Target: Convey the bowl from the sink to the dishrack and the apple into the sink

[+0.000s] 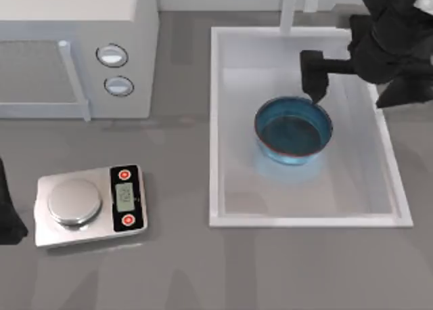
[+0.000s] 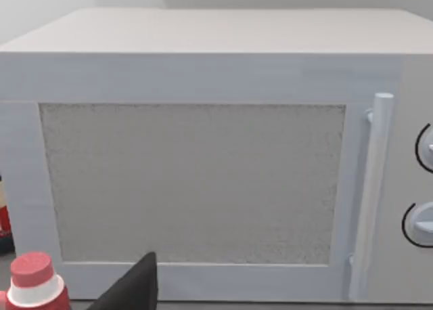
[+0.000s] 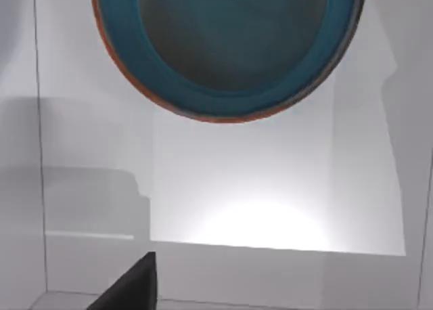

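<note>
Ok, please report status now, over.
Right gripper over sink, at bowl rim. Left arm parked, table's left edge. Bowl upright in sink, nothing blocking.

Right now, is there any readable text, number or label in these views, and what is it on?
Nothing reads clearly.
Kitchen scale display: faint digits, too blurred to read.
Scale's red buttons: marks too small.
Microwave dials: no legible markings.
Red-capped bottle: no label visible.
</note>
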Controlling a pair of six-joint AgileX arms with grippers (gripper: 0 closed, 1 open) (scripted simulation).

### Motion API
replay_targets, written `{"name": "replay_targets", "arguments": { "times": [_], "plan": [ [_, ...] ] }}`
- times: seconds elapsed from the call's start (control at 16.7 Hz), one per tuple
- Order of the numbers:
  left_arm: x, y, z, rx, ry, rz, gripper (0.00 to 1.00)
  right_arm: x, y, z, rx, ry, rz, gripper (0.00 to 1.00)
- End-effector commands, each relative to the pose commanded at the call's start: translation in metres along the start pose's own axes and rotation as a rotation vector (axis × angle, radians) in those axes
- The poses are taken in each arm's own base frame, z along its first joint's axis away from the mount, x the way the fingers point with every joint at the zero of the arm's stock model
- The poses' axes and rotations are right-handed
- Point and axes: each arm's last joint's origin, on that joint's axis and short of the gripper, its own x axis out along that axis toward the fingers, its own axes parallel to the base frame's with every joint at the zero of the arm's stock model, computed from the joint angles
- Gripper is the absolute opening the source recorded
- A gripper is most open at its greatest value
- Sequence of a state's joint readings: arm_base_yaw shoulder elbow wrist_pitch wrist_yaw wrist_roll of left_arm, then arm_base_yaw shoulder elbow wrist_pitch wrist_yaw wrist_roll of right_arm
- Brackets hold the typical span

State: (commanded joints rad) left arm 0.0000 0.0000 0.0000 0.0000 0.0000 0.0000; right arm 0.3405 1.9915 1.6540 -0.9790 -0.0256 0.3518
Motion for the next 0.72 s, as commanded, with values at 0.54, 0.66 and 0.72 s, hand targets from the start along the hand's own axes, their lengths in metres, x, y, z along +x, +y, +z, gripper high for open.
{"name": "replay_targets", "arguments": {
  "times": [0.54,0.66,0.72],
  "plan": [
    [0.000,0.000,0.000,0.000,0.000,0.000,1.00,0.097,0.099,0.050,0.002,0.076,-0.102,1.00],
    [0.000,0.000,0.000,0.000,0.000,0.000,1.00,0.102,0.110,0.052,0.001,0.048,-0.110,1.00],
    [0.000,0.000,0.000,0.000,0.000,0.000,1.00,0.104,0.114,0.052,0.001,0.037,-0.113,1.00]
  ]
}}
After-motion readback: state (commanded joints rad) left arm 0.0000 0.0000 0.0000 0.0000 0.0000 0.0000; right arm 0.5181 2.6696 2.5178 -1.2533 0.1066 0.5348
